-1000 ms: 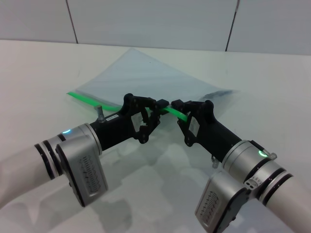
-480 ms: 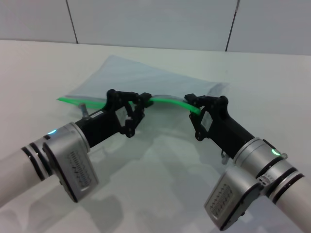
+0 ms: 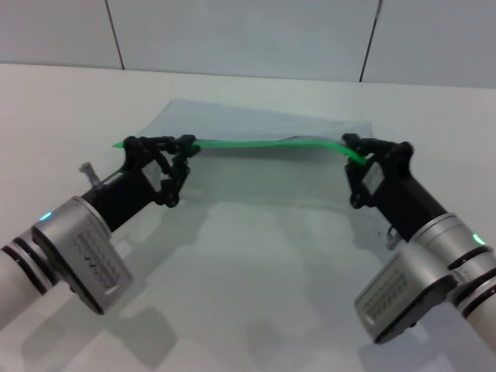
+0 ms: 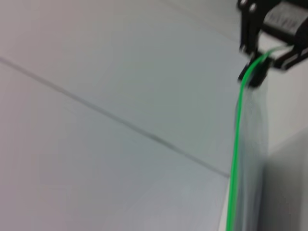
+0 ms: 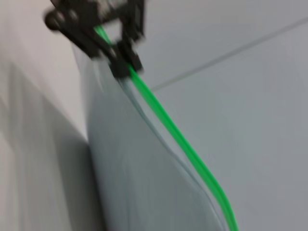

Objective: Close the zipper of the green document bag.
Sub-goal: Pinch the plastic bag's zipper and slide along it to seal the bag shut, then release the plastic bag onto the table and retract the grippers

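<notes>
The green document bag (image 3: 263,174), a pale translucent pouch, hangs stretched between my two grippers above the white table. Its zipper (image 3: 256,144) runs as a thin bright green strip along the top edge. My left gripper (image 3: 186,145) is shut on the zipper near its left end. My right gripper (image 3: 359,157) is shut on the right end. The left wrist view looks along the zipper (image 4: 236,144) to the right gripper (image 4: 255,72). The right wrist view looks along the zipper (image 5: 178,139) to the left gripper (image 5: 120,57). I cannot make out the slider tab.
The white table (image 3: 256,294) spreads below and in front of the bag. A grey tiled wall (image 3: 248,31) stands behind it. Nothing else lies near the arms.
Both grippers have moved apart, the left one leftward and the right one rightward. The green strip between them has gone from a short span to a long, nearly straight line.
</notes>
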